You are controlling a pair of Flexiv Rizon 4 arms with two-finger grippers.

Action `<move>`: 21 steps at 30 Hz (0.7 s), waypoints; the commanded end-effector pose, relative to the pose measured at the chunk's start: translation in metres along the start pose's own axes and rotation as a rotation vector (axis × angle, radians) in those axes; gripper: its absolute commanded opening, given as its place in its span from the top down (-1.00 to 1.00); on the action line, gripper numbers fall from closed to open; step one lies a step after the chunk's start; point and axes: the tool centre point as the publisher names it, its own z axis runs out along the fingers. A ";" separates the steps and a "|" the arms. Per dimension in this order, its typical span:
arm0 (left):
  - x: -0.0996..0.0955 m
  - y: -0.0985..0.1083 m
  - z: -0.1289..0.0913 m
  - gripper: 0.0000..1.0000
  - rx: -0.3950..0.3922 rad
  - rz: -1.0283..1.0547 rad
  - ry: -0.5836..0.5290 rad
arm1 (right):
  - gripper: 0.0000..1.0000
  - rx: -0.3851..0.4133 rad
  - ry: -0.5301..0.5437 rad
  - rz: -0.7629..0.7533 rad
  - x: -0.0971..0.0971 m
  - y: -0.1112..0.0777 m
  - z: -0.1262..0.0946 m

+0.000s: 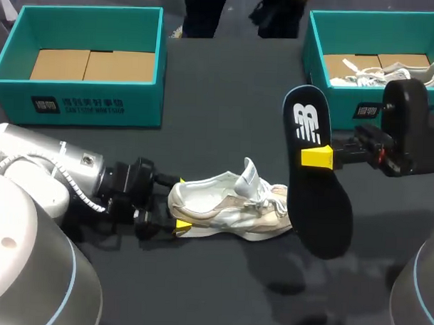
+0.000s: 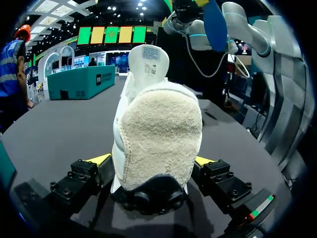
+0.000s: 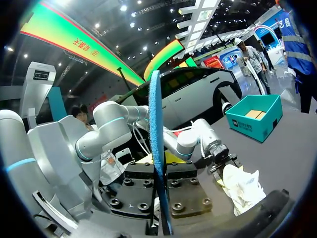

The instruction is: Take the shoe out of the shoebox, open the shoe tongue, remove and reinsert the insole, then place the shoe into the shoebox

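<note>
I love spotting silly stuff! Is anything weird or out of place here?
The black insole is outside the shoe, held up in the air by the right gripper. The shoe lies on the table with its tongue flipped up, heel in the left gripper.

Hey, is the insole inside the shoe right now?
No, the right end effector holds the insole up in the air beside the shoe.
</note>
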 end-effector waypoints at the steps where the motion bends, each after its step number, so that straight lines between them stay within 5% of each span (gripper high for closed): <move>1: 0.000 -0.012 -0.008 -1.00 -0.137 0.001 0.037 | 1.00 0.000 -0.004 0.002 0.001 -0.001 0.001; 4: 0.004 -0.012 -0.014 -1.00 -0.364 0.013 0.004 | 1.00 0.000 -0.004 0.002 0.001 -0.001 0.001; 21: 0.006 -0.013 -0.015 -1.00 -0.395 0.016 -0.003 | 1.00 0.000 -0.004 0.002 0.001 -0.001 0.001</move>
